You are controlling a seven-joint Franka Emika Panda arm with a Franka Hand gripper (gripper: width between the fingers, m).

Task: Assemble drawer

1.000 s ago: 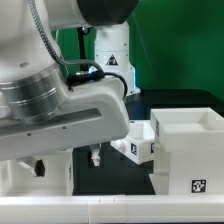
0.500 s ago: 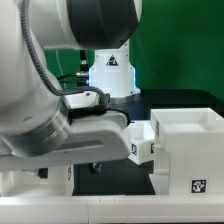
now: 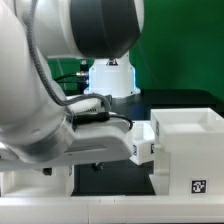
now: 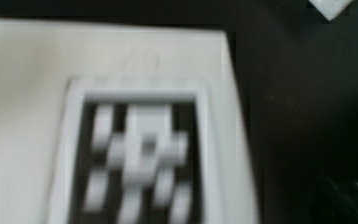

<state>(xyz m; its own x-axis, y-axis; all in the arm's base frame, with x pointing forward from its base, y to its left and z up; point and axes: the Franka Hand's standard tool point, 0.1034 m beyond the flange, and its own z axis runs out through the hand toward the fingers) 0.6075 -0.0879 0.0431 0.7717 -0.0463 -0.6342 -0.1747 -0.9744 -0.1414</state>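
Note:
The drawer's large white housing (image 3: 185,150) stands at the exterior view's right, open side up, with a square tag low on its front. A smaller white tray (image 3: 142,147) with a tag leans against the housing's left side. My arm (image 3: 70,110) fills the exterior view's left, and its forward link reaches up to the tray. That link hides all but the fingertips of my gripper in the exterior view. The wrist view is blurred and very close to a white tagged surface (image 4: 149,150), with dark table beside it. A dark fingertip shows at the lower right edge there, and nothing is seen held.
The arm's white base (image 3: 110,75) stands at the back in front of a green backdrop. Black table (image 3: 110,182) shows below the arm. A white strip (image 3: 120,208) runs along the front edge.
The arm has swung toward the exterior view's right and closer to the camera. The fingers that hung above the table one second ago are now covered by the arm except for their tips.

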